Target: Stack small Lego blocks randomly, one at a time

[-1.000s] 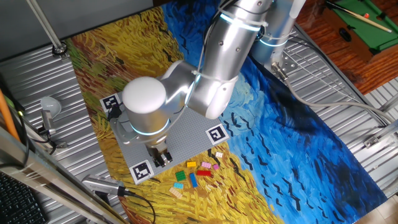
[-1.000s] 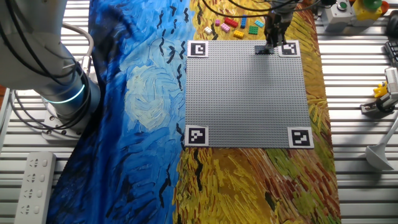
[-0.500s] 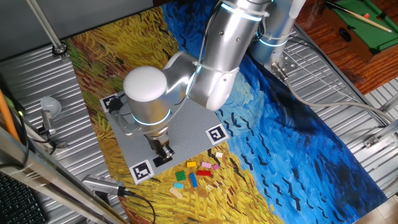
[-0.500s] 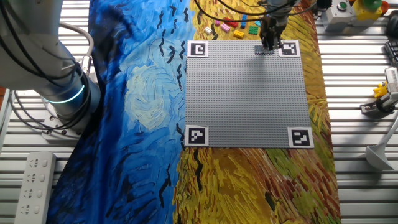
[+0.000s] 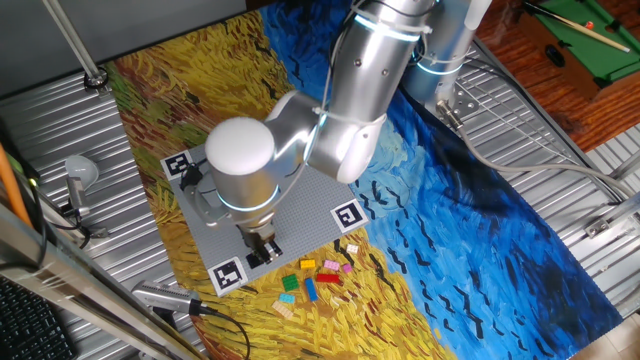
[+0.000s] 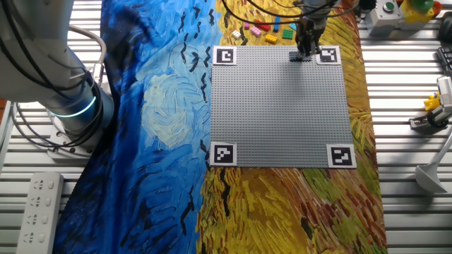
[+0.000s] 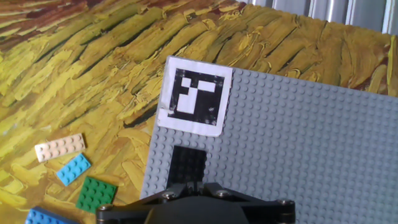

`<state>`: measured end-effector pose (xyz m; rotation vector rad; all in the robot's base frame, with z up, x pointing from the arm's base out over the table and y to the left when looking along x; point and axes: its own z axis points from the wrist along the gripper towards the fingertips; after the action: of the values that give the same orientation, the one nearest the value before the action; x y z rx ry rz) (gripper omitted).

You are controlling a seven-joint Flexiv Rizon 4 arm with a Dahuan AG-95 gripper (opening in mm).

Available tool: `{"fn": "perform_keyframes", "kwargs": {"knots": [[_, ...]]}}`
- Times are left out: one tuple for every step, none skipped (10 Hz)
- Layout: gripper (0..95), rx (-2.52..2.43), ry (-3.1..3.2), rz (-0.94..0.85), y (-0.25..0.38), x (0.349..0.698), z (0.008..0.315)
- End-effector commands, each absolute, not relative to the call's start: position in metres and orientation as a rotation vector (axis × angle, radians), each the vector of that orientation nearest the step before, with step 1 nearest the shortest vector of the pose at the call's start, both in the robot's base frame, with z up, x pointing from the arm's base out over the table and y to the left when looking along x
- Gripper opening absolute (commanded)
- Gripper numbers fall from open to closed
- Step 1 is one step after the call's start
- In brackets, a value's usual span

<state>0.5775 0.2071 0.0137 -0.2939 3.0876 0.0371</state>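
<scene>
Now, here is what shows.
Robot arm: the big silver arm (image 5: 350, 110) bends down over the table (image 5: 560, 175), which wears a cloth painted in yellow and blue swirls.
End effector: the black two-finger end effector (image 5: 264, 250) hangs just above the near edge of the big grey studded baseplate (image 6: 282, 106). In the other fixed view it (image 6: 305, 49) is close to a corner marker tag (image 6: 328, 55). I cannot tell if its fingers are apart or together; in the hand view only the black body shows at the bottom edge.
Flat black block: the flat black plastic brick (image 7: 188, 165) sits on the grey baseplate (image 7: 298, 149), just below the black-and-white square marker tag (image 7: 194, 99) and right by the plate's edge. The end effector is right over it. I cannot tell if they touch.
Loose blocks: the other small plastic bricks lie on the yellow cloth, off the plate, near its corner. In the hand view there is a long tan brick (image 7: 60, 147), a small light blue brick (image 7: 73, 170) just below it, a green square brick (image 7: 97, 192) and the tip of a blue brick (image 7: 46, 217) at the bottom edge.
From the side: a yellow brick (image 5: 307, 265), a red brick (image 5: 327, 277) and a pink brick (image 5: 331, 265) lie in the same little group, close together.
</scene>
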Motion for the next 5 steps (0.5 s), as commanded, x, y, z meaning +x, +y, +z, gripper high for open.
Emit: {"fn": "perform_keyframes", "kwargs": {"knots": [[0.0, -0.298, 3.080, 0.039, 0.206, 0.574, 0.005], [0.0, -0.302, 3.077, 0.042, 0.206, 0.573, 0.004], [0.0, -0.314, 3.074, 0.035, 0.206, 0.574, 0.008], [0.0, -0.314, 3.078, 0.038, 0.206, 0.574, 0.014], [0.0, -0.314, 3.086, 0.041, 0.206, 0.573, 0.019]]}}
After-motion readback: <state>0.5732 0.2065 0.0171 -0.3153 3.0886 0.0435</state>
